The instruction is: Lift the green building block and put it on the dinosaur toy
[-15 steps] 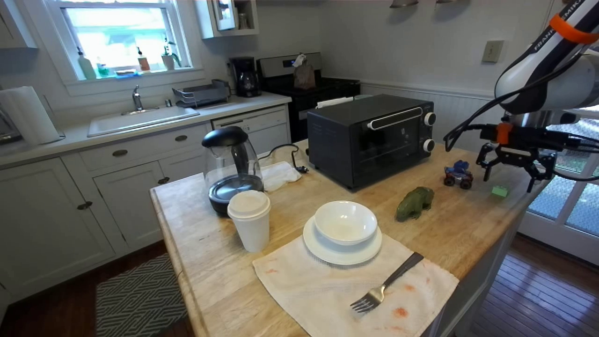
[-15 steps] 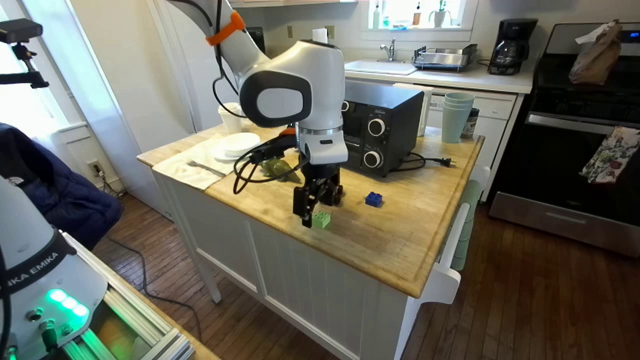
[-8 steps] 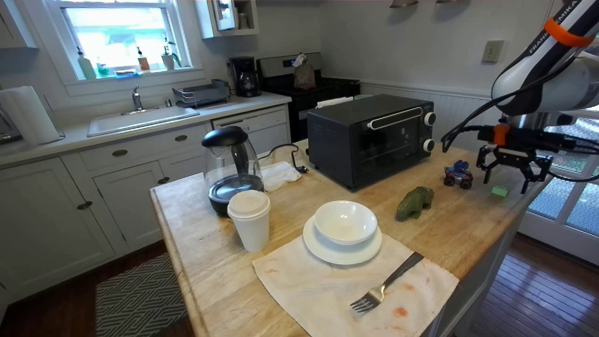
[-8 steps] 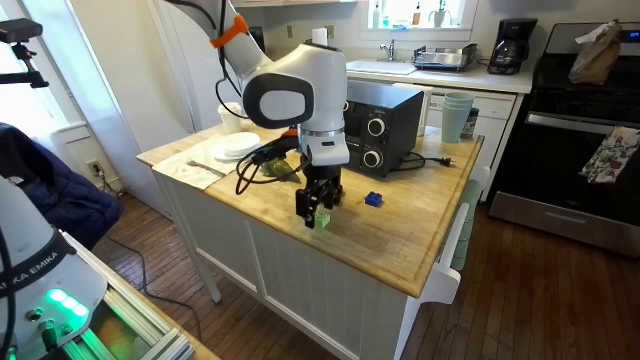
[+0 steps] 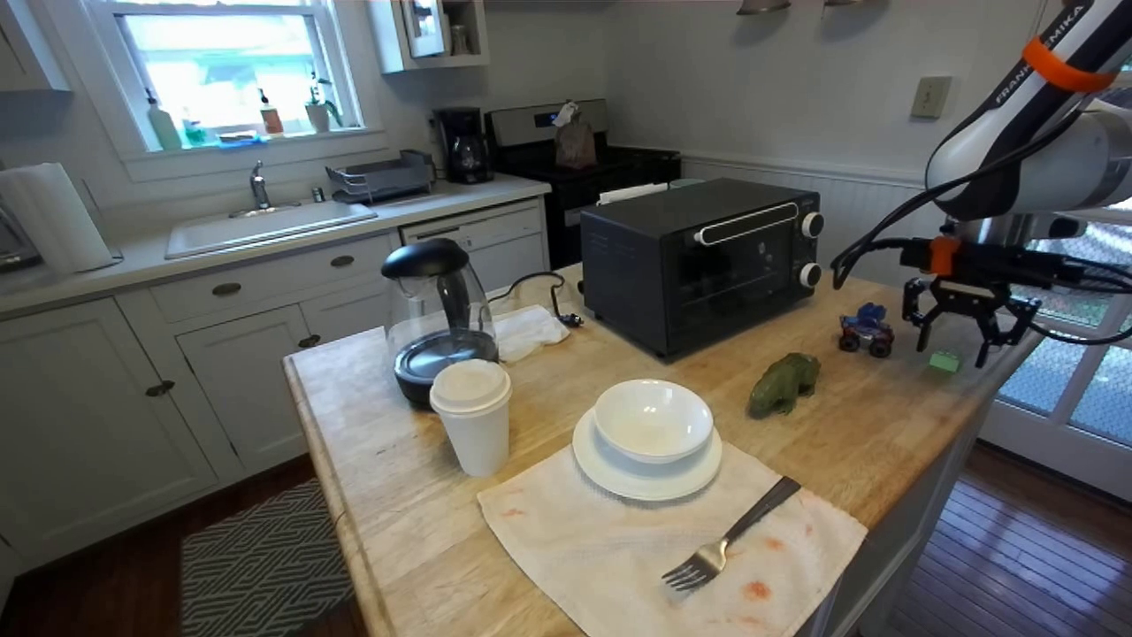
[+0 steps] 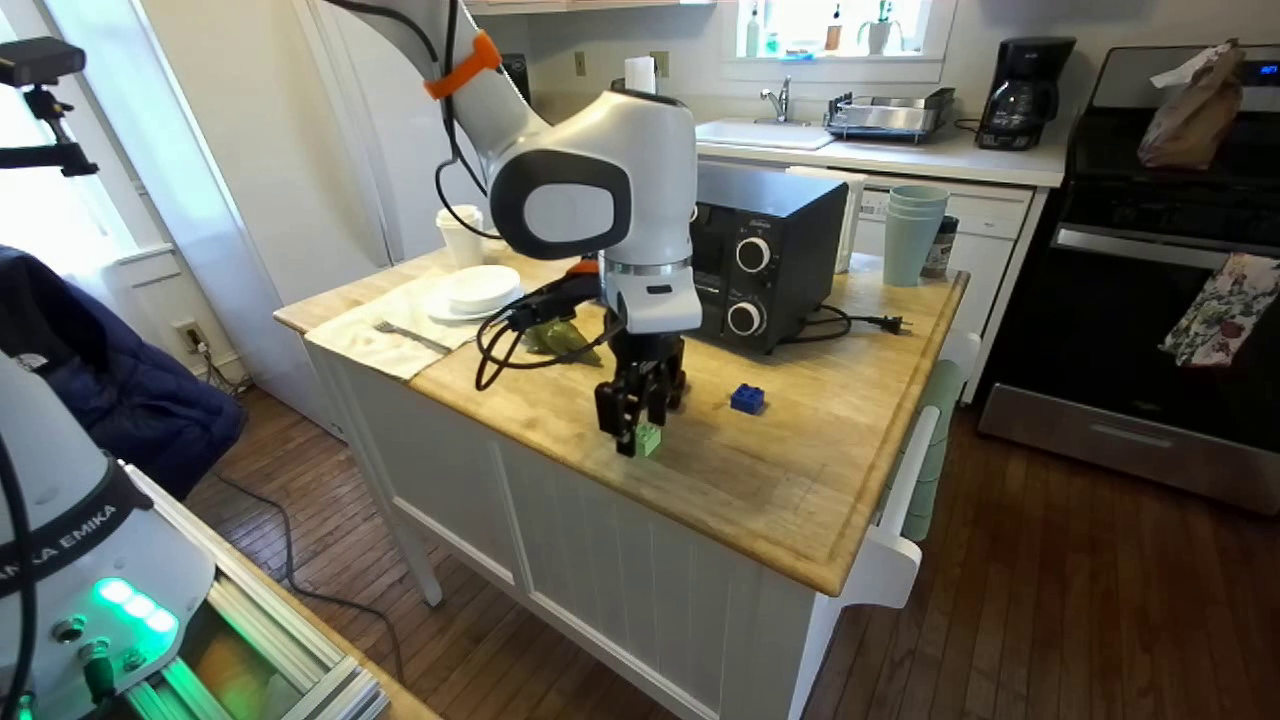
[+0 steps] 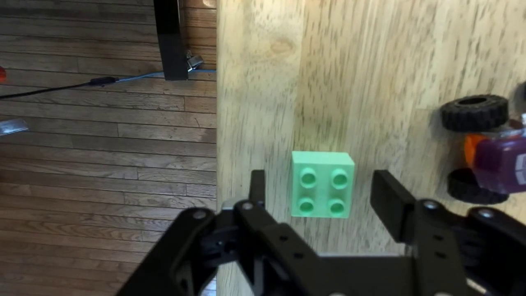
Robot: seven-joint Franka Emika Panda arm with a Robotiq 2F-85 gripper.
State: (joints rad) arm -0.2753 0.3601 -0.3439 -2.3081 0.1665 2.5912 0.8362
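The green building block lies studs up on the wooden table, close to its edge. It also shows in an exterior view, partly behind a finger, and in the wrist view. My gripper is open, its fingers on either side of the block, with a gap on both sides. In both exterior views the gripper is low at the block. The dinosaur toy is dark green and stands on the table between the bowl and the block. A cable partly covers it in an exterior view.
A toy truck stands near the block, also in the wrist view. A blue brick lies on the table. A black toaster oven stands behind. A white bowl, plate and fork lie on a cloth.
My gripper has moved slightly sideways and lower around the block. Its fingers have come closer together. The block and the dinosaur toy have not moved.
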